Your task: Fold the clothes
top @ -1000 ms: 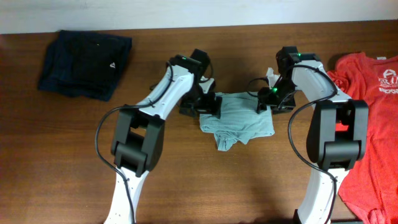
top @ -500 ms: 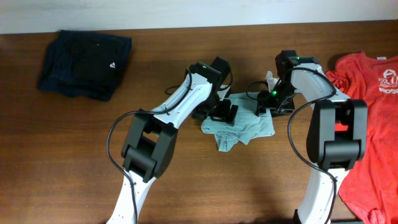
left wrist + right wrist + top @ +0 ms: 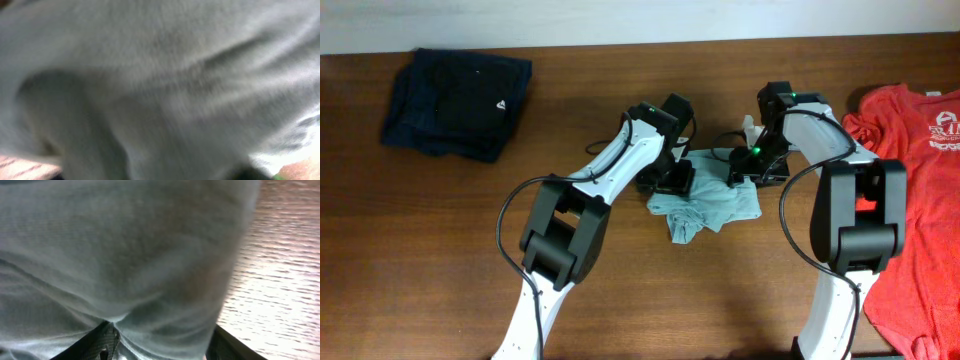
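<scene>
I find the blue-grey T-shirt point(image 3: 710, 207) bunched, fold unfinished; the red T-shirt point(image 3: 918, 200) at right is not yet folded. The left pincer point(image 3: 677, 186) and right pincer point(image 3: 744, 172) sit on the cloth; I cannot tell their grip

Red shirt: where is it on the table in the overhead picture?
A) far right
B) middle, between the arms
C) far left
A: the red shirt lies at the picture's right edge; the dark garment is far left, the pale blue-grey shirt in the middle.
</scene>
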`<state>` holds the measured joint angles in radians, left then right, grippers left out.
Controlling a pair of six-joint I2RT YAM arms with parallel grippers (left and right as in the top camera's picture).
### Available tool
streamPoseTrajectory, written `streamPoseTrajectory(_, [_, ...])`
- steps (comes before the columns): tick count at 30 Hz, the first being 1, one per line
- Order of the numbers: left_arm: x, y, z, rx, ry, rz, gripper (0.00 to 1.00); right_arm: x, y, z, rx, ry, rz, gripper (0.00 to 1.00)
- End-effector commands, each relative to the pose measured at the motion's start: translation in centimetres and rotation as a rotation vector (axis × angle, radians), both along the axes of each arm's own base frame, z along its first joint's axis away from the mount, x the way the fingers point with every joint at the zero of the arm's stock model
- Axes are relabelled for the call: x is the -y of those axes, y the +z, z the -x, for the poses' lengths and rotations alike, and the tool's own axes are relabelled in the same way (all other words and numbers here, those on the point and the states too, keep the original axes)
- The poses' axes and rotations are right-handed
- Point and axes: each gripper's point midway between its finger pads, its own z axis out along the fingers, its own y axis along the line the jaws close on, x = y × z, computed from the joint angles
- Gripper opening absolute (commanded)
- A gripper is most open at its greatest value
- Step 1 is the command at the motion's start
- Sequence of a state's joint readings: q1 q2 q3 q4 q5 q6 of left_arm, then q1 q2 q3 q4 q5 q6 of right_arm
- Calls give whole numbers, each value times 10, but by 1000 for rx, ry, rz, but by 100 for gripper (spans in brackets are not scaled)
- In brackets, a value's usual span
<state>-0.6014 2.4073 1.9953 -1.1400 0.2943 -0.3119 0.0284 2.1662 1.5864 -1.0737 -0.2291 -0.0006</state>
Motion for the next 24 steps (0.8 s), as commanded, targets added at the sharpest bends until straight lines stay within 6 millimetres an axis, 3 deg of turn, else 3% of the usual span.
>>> streamPoseTrajectory(1, [3,-38,17,-78,-26,-25,36,-5,8,-2,25,4,-7,60])
streamPoseTrajectory(6, [2,-38,17,-76,-26,-28,3,-4,12,-7,40,-11,-33,60])
streamPoseTrajectory(7, [2,-38,17,-75,-26,-30,0,-4,14,-8,44,-17,-46,60])
streamPoseTrajectory(10, [-3,-39,13,-55,-27,-59,1,-2,30,-16,74,-30,-88,60])
streamPoseTrajectory(13, [-15,-36,2,2,-28,-137,1,11,63,-29,148,-58,-92,61])
streamPoseTrajectory(16, [-22,-25,-9,44,-26,-182,1,31,102,-39,244,-100,-85,68])
streamPoseTrajectory(20, [-18,-4,-18,68,-21,-172,1,63,138,-32,305,-187,-73,76])
streamPoseTrajectory(24, [-8,22,-36,140,-13,-139,1,88,147,-19,292,-258,-65,76])
